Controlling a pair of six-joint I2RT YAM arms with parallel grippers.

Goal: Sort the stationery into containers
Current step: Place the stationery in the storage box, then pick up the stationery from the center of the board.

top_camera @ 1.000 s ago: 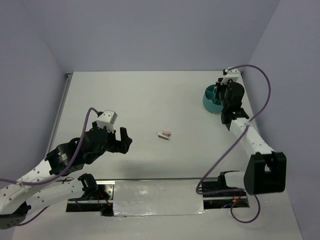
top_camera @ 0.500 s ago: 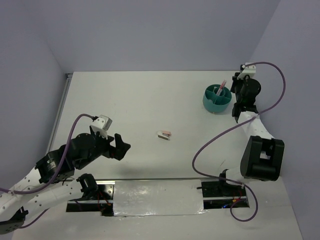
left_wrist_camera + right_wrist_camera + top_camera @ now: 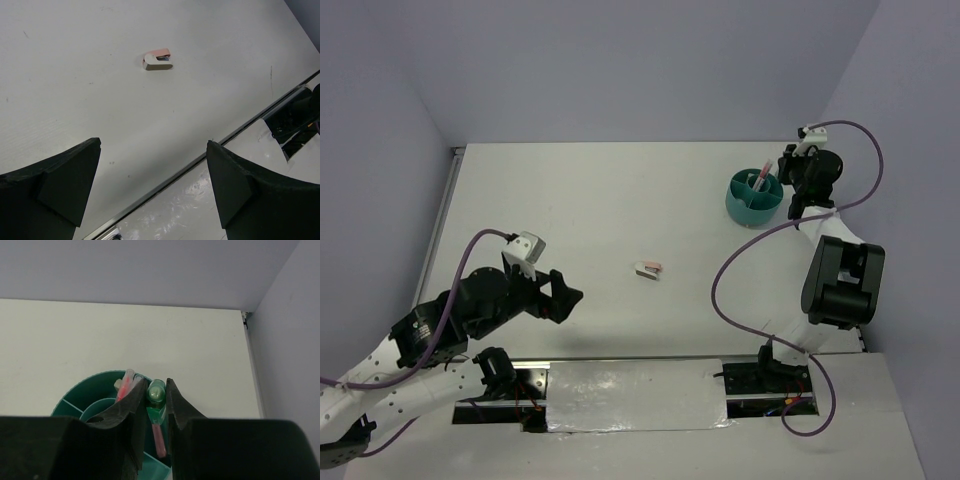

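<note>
In the right wrist view my right gripper [image 3: 156, 386] is shut on a mint-green stub [image 3: 156, 393] whose pink lower end points down into the round teal organiser [image 3: 95, 387]. Pink pens [image 3: 125, 385] stand in a compartment just left of the fingers. From above, that gripper [image 3: 794, 196] sits at the right rim of the organiser [image 3: 744, 206]. A small pink and grey block [image 3: 648, 268] lies mid-table, also seen as the block [image 3: 157, 59] from the left wrist. My left gripper [image 3: 563, 293] hovers left of it near the front edge, and the gripper [image 3: 153, 146] stands wide open and empty.
A shiny metal strip [image 3: 200, 200] runs along the near table edge under the left gripper. The right wall [image 3: 285, 340] and the table's far right corner [image 3: 244, 315] are close behind the organiser. A purple cable [image 3: 865, 165] loops off the right wrist.
The right gripper has shifted from over the organiser to its right rim, and its arm has folded upright. The left gripper drew back slightly toward the near edge, still open.
</note>
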